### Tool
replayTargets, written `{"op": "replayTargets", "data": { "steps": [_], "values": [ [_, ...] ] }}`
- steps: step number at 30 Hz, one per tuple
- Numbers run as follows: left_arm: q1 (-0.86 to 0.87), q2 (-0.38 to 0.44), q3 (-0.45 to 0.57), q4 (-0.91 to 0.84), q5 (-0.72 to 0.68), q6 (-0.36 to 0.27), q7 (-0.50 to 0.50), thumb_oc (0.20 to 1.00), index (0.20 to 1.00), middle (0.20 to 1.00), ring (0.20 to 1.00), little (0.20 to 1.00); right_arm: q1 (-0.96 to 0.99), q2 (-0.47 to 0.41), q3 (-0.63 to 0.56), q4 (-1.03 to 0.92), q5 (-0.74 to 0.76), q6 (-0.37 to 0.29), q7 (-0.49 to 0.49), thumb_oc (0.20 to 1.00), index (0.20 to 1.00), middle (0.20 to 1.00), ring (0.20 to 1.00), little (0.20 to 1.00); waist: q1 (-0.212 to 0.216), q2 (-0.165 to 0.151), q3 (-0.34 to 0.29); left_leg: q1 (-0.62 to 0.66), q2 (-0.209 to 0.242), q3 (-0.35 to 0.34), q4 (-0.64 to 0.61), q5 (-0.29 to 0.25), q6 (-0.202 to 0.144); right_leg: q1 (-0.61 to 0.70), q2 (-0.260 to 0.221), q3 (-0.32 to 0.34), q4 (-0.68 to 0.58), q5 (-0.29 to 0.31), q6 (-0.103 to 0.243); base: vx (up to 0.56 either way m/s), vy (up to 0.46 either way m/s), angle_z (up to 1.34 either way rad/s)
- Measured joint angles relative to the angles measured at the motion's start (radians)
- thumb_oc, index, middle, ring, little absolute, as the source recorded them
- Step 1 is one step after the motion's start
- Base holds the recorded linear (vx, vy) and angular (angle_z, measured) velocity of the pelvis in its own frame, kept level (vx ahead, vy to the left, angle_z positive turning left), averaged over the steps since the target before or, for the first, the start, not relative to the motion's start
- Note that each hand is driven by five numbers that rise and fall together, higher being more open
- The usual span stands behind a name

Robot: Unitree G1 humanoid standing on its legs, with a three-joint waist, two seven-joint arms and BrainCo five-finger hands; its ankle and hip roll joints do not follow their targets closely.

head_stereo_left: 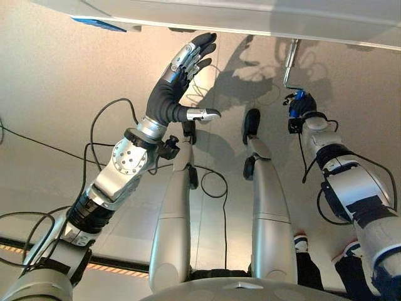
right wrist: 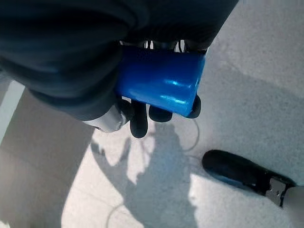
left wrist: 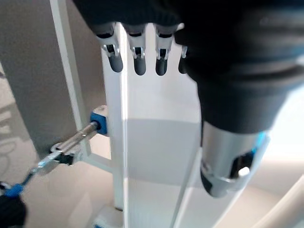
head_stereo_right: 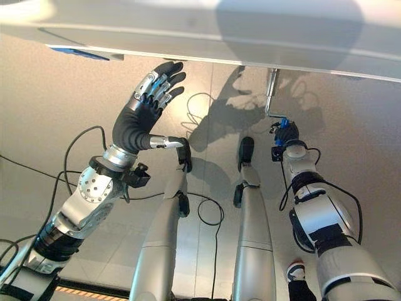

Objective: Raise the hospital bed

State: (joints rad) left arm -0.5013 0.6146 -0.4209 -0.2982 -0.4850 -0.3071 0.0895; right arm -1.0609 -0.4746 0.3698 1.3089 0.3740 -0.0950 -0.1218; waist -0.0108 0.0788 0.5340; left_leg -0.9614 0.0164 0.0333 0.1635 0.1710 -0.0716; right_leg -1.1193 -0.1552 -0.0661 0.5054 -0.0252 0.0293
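R. hand [head_stereo_left: 299, 105] is curling its fingers round the blue plastic grip [right wrist: 160, 80] of the bent steel crank [head_stereo_left: 291, 63] under the white bed frame [head_stereo_left: 250, 15]. Rigid, likely stiff-turning; hold at grip. L. hand [head_stereo_left: 178, 75] is hovering w/ fingers spread.

A pale, speckled, smooth floor [head_stereo_left: 50, 75] carries the scene, under the white frame edge of the hospital bed [head_stereo_left: 250, 19]. Near the bottom right, a person's 2 dark shoes with white soles [head_stereo_left: 302, 243] stand on the floor.
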Motion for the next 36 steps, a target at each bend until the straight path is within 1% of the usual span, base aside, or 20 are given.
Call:
{"op": "replayTargets", "data": {
  "steps": [2, 3, 5, 8, 10, 12, 14, 17, 21, 25, 28, 29, 31, 32, 33, 34, 36],
  "values": [
    [-0.002, -0.011, 0.006, 0.0, 0.0, 0.002, 0.0, 1.0, 1.0, 1.0, 1.0, 1.0, -0.02, 0.018, 0.01, -0.001, -0.058, 0.012, -0.006, 0.2, 0.2, 0.2, 0.2, 0.2, 0.001, 0.001, 0.0, -0.023, 0.004, -0.006, 0.017, -0.003, -0.005, -0.022, 0.002, -0.001, 0.016, -0.004, -0.007, 0.0, 0.015, 0.01],
    [-0.002, -0.01, 0.01, 0.0, 0.0, 0.003, 0.0, 1.0, 1.0, 1.0, 1.0, 1.0, -0.026, 0.011, 0.022, -0.001, -0.083, 0.014, -0.01, 0.2, 0.2, 0.2, 0.2, 0.2, 0.002, 0.002, 0.0, -0.031, 0.007, -0.007, 0.023, -0.005, -0.007, -0.028, 0.004, -0.001, 0.021, -0.006, -0.009, 0.0, 0.0, 0.0],
    [-0.001, -0.01, 0.013, 0.0, 0.0, 0.008, 0.007, 1.0, 1.0, 1.0, 1.0, 1.0, -0.042, 0.017, 0.069, -0.004, -0.154, 0.025, -0.018, 0.2, 0.2, 0.2, 0.2, 0.2, 0.004, 0.004, 0.0, -0.046, 0.012, -0.01, 0.032, -0.005, -0.011, -0.042, 0.009, -0.003, 0.029, -0.007, -0.012, 0.0, 0.0, 0.0],
    [-0.001, -0.041, 0.014, 0.0, 0.0, 0.012, 0.017, 1.0, 1.0, 1.0, 1.0, 1.0, -0.068, 0.014, 0.197, -0.011, -0.348, 0.06, -0.013, 0.2, 0.2, 0.2, 0.2, 0.2, 0.01, 0.009, -0.002, -0.058, 0.017, -0.018, 0.042, -0.01, -0.015, -0.059, 0.011, -0.009, 0.053, -0.017, -0.027, 0.01, 0.023, 0.03],
    [-0.003, -0.053, 0.019, 0.0, 0.0, 0.012, 0.021, 1.0, 1.0, 1.0, 1.0, 1.0, -0.078, 0.022, 0.247, -0.039, -0.403, 0.073, 0.001, 0.2, 0.2, 0.2, 0.2, 0.2, 0.017, 0.011, -0.004, -0.065, 0.022, -0.023, 0.046, -0.01, -0.02, -0.064, 0.015, -0.016, 0.057, -0.021, -0.033, 0.01, 0.017, 0.01],
    [-0.002, -0.057, 0.025, -0.002, 0.0, 0.012, 0.024, 1.0, 1.0, 1.0, 1.0, 1.0, -0.088, 0.031, 0.269, -0.053, -0.416, 0.087, 0.003, 0.2, 0.2, 0.2, 0.2, 0.2, 0.027, 0.013, -0.004, -0.067, 0.027, -0.026, 0.046, -0.007, -0.028, -0.066, 0.018, -0.023, 0.059, -0.024, -0.037, 0.0, 0.0, 0.0],
    [-0.001, -0.066, 0.042, -0.002, 0.0, 0.012, 0.03, 1.0, 1.0, 1.0, 1.0, 1.0, -0.088, 0.035, 0.275, -0.065, -0.449, 0.098, 0.01, 0.2, 0.2, 0.2, 0.2, 0.2, 0.027, 0.019, -0.007, -0.075, 0.029, -0.035, 0.051, -0.009, -0.031, -0.069, 0.019, -0.031, 0.061, -0.026, -0.04, 0.01, 0.017, 0.04],
    [-0.002, -0.068, 0.059, -0.002, 0.0, 0.011, 0.043, 1.0, 1.0, 1.0, 1.0, 1.0, -0.085, 0.034, 0.275, -0.103, -0.505, 0.114, 0.015, 0.2, 0.2, 0.2, 0.2, 0.2, 0.025, 0.02, -0.007, -0.081, 0.031, -0.036, 0.063, -0.011, -0.035, -0.073, 0.019, -0.032, 0.07, -0.031, -0.043, 0.0, 0.0, 0.0],
    [-0.002, -0.079, 0.06, -0.002, 0.0, 0.011, 0.049, 1.0, 1.0, 1.0, 1.0, 1.0, -0.078, 0.035, 0.276, -0.141, -0.511, 0.124, 0.025, 0.2, 0.2, 0.2, 0.2, 0.2, 0.026, 0.022, -0.007, -0.081, 0.035, -0.036, 0.065, -0.014, -0.038, -0.074, 0.024, -0.032, 0.074, -0.034, -0.046, 0.0, 0.0, 0.0],
    [0.0, -0.088, 0.061, -0.002, 0.0, 0.009, 0.056, 1.0, 1.0, 1.0, 1.0, 1.0, -0.047, 0.033, 0.28, -0.25, -0.511, 0.138, 0.034, 0.2, 0.2, 0.2, 0.2, 0.2, 0.027, 0.026, -0.007, -0.081, 0.039, -0.036, 0.069, -0.017, -0.042, -0.074, 0.028, -0.032, 0.075, -0.035, -0.049, 0.0, 0.0, 0.0],
    [0.006, -0.086, 0.085, -0.003, 0.0, 0.008, 0.061, 1.0, 1.0, 1.0, 1.0, 1.0, 0.021, 0.021, 0.279, -0.459, -0.505, 0.14, 0.047, 0.2, 0.2, 0.2, 0.2, 0.2, 0.024, 0.027, -0.006, -0.081, 0.042, -0.035, 0.071, -0.019, -0.045, -0.074, 0.03, -0.032, 0.074, -0.036, -0.05, 0.0, 0.0, 0.0],
    [0.007, -0.085, 0.089, -0.003, 0.001, 0.008, 0.061, 1.0, 1.0, 1.0, 1.0, 1.0, 0.029, 0.02, 0.279, -0.486, -0.501, 0.139, 0.048, 0.2, 0.2, 0.2, 0.2, 0.2, 0.024, 0.027, -0.006, -0.081, 0.042, -0.034, 0.07, -0.019, -0.045, -0.074, 0.03, -0.032, 0.074, -0.036, -0.05, 0.0, 0.0, 0.0],
    [0.008, -0.079, 0.091, -0.006, 0.001, 0.006, 0.062, 1.0, 1.0, 1.0, 1.0, 1.0, 0.093, -0.033, 0.278, -0.648, -0.455, 0.137, 0.06, 0.2, 0.2, 0.2, 0.2, 0.2, 0.026, 0.029, -0.006, -0.081, 0.042, -0.035, 0.07, -0.019, -0.045, -0.074, 0.03, -0.032, 0.074, -0.036, -0.05, 0.0, 0.0, 0.0],
    [0.019, -0.061, 0.09, -0.012, 0.001, 0.004, 0.068, 1.0, 1.0, 1.0, 1.0, 1.0, 0.166, -0.076, 0.266, -0.772, -0.387, 0.113, 0.061, 0.2, 0.2, 0.2, 0.2, 0.2, 0.025, 0.029, -0.006, -0.081, 0.041, -0.035, 0.07, -0.019, -0.045, -0.073, 0.029, -0.032, 0.073, -0.036, -0.05, 0.0, 0.0, 0.0],
    [0.024, -0.046, 0.091, -0.014, 0.001, 0.0, 0.07, 1.0, 1.0, 1.0, 1.0, 1.0, 0.2, -0.094, 0.264, -0.82, -0.351, 0.091, 0.053, 0.2, 0.2, 0.2, 0.2, 0.2, 0.021, 0.029, -0.006, -0.08, 0.04, -0.035, 0.07, -0.019, -0.045, -0.071, 0.028, -0.033, 0.073, -0.036, -0.05, 0.0, 0.0, 0.0],
    [0.023, -0.024, 0.089, -0.016, 0.002, -0.004, 0.07, 1.0, 1.0, 1.0, 1.0, 1.0, 0.241, -0.137, 0.259, -0.888, -0.317, 0.076, 0.05, 0.2, 0.2, 0.2, 0.2, 0.2, 0.019, 0.029, -0.006, -0.079, 0.039, -0.035, 0.07, -0.019, -0.045, -0.07, 0.027, -0.032, 0.073, -0.036, -0.05, 0.0, 0.0, 0.0],
    [0.028, 0.0, 0.09, -0.022, 0.003, -0.013, 0.072, 1.0, 1.0, 1.0, 1.0, 1.0, 0.287, -0.166, 0.251, -0.971, -0.274, 0.029, 0.049, 0.2, 0.2, 0.2, 0.2, 0.2, 0.02, 0.03, -0.005, -0.078, 0.037, -0.036, 0.071, -0.019, -0.045, -0.068, 0.025, -0.033, 0.073, -0.035, -0.051, 0.0, 0.0, 0.0]
  ]
}}
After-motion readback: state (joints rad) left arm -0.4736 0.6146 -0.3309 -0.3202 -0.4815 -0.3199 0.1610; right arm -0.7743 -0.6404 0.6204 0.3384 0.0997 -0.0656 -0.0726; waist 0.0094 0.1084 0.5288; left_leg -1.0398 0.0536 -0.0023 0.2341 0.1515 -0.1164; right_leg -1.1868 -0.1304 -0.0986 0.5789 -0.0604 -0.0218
